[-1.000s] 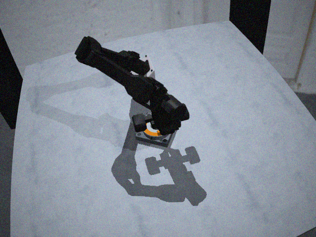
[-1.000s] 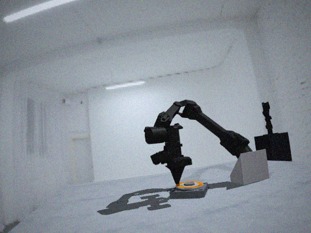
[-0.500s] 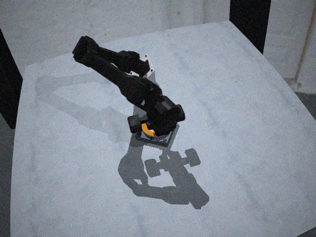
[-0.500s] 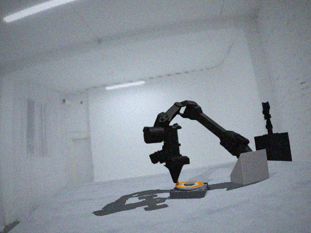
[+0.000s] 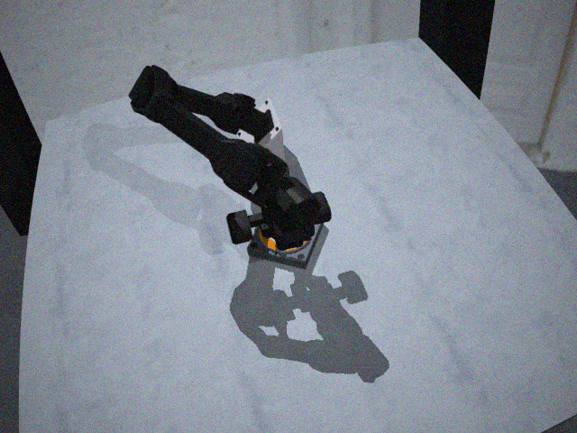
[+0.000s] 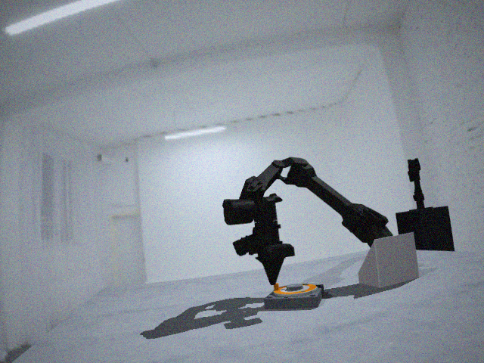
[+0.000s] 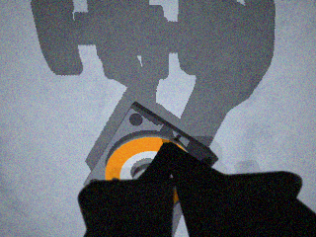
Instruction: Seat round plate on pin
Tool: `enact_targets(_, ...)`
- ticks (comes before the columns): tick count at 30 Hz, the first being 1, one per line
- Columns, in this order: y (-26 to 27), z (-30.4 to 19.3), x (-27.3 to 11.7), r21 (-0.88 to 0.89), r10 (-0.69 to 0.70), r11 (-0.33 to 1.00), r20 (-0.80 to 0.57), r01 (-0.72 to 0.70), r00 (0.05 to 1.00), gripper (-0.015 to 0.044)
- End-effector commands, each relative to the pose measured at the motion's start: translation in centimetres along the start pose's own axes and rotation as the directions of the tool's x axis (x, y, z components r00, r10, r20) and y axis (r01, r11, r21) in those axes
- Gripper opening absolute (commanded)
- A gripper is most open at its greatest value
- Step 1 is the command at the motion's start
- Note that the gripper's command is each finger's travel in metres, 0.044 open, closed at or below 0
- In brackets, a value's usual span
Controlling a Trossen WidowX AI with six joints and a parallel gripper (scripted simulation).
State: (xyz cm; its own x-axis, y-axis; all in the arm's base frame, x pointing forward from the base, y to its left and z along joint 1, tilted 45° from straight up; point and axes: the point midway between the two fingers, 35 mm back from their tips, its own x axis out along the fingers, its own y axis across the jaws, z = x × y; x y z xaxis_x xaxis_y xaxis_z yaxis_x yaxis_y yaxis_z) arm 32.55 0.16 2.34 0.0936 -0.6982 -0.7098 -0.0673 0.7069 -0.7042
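The round plate [image 6: 295, 289] sits on the grey base [image 6: 293, 299] on the counter [image 5: 419, 233], around the post. Your hand [image 6: 273, 282] is pinched fully closed, holding nothing, its tip down at the orange tab [image 6: 275, 286]; contact can't be confirmed. Looks set up to nudge the tab round so the hole meets the pin.

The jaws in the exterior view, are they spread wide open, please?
No, the gripper tapers to one closed point just above the plate's orange tab.

Orange plate [image 7: 129, 153], grey base [image 7: 129, 129], black fingers, pale marbled table [image 5: 419, 233].
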Motion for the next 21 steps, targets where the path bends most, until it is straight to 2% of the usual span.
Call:
enact_targets(1, -0.2, -0.2, -0.1, -0.007, -0.004, 1.000, -0.005, 0.004, 1.000, 0.0000)
enact_targets(10, 0.0, -0.4, -4.5, -0.008, -0.003, 1.000, -0.006, 0.003, 1.000, 0.0000)
enact_targets(21, 0.1, -0.4, -3.9, -0.019, -0.006, 1.000, -0.002, 0.006, 1.000, 0.0000)
